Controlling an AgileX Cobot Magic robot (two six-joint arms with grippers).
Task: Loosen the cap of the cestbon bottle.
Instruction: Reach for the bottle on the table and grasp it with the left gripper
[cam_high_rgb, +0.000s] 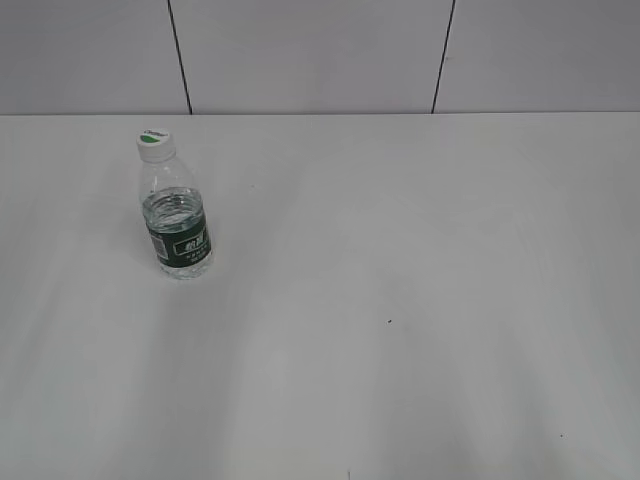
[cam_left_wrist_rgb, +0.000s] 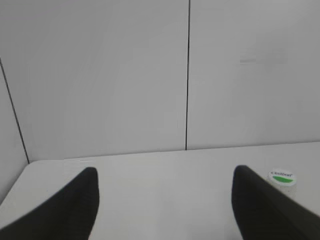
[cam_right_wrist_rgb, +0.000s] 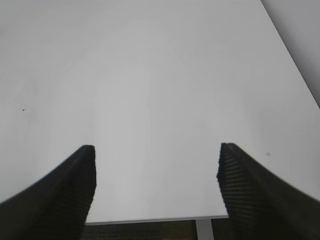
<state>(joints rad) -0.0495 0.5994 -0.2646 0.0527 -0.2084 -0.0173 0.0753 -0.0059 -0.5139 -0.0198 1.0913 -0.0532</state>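
While nothing is being held yet, the scene is reading as follows.

Bottle: the cestbon bottle (cam_high_rgb: 176, 222) is standing upright on the white table (cam_high_rgb: 420, 300), on the left side of the exterior view and towards the far wall, with water filling roughly its lower half.

Cap: the cap (cam_high_rgb: 154, 146) is sitting squarely on the neck, its green mark facing up; in the left wrist view it is peeking out just past the right-hand finger, low at the right edge.

Left gripper: the left gripper (cam_left_wrist_rgb: 165, 200) is hanging with its jaws spread wide and nothing between them, and it is aiming to the left of the cap rather than at it.

Right gripper: the right gripper (cam_right_wrist_rgb: 156, 182) is likewise gaping wide and empty, looking down on bare table near the front edge, well apart from the bottle.

Step in hand: as I judge it, the approach is only beginning.

Doing it well: one gripper should be clamping the ribbed body at or below the label band, firmly enough to stop spin but not so hard that the thin plastic buckles. The other should be descending over the cap, centred on its axis, closing on its sides, then twisting.

Risk: an off-centre push is likely to tip this light, half-full bottle.
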